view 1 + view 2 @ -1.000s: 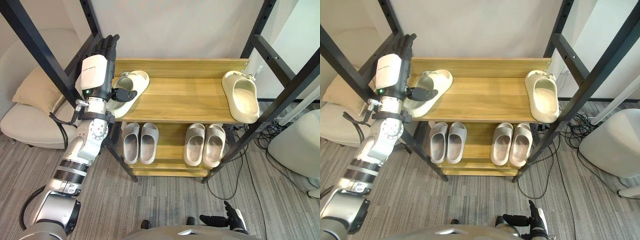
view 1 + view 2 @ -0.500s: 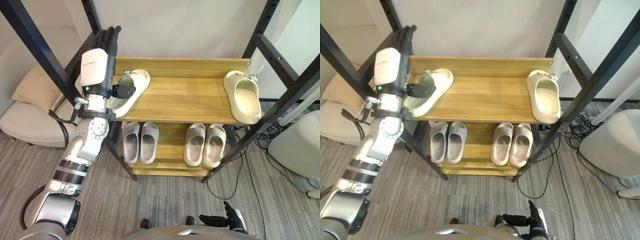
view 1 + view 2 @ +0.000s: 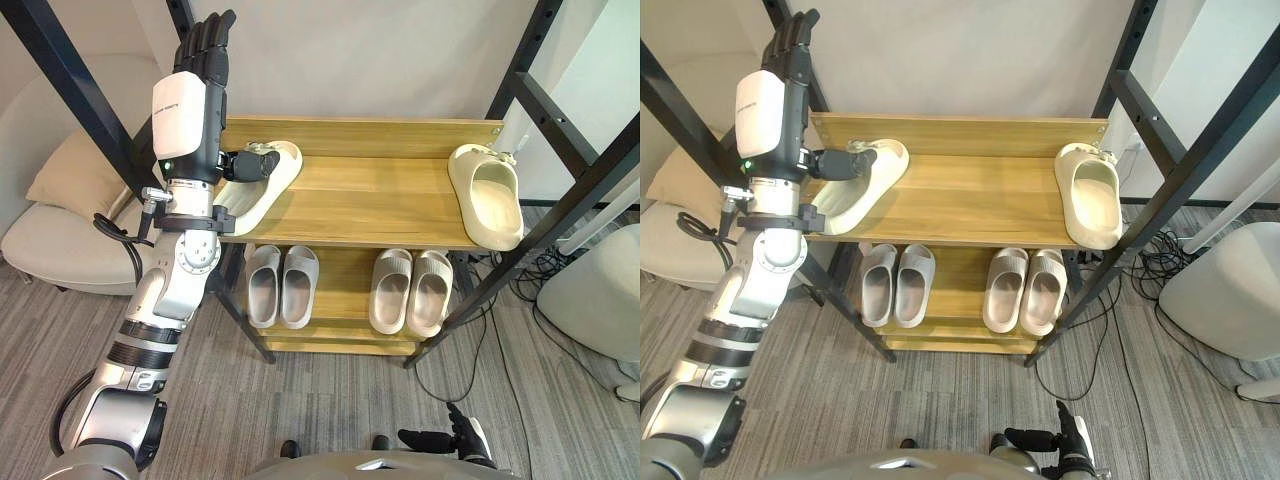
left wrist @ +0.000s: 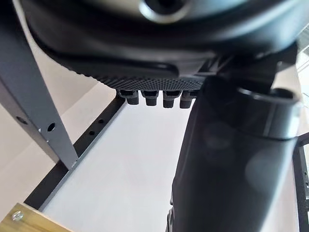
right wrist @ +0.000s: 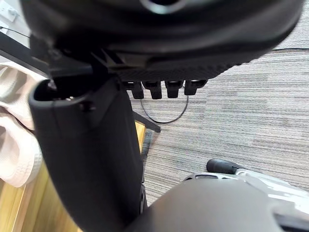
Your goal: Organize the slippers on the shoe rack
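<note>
Fingers (image 3: 205, 42) of left hand (image 3: 187, 110) straight, thumb over cream slipper (image 3: 262, 187); wrist view adds rack post (image 4: 34, 92). Right hand (image 3: 445, 438) low, relaxed.

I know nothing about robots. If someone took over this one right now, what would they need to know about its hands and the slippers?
Left hand: open, raised at the rack's left end, fingers straight up, thumb out over the left cream slipper; it grips nothing.
Right hand: open, hanging low near the floor, holding nothing.
Things: the left cream slipper lies askew at the left end of the top shelf; the right cream slipper lies at the far right end.
Done: two grey pairs sit side by side on the lower shelf.
Left: probably bring the two cream slippers together as a pair.
</note>
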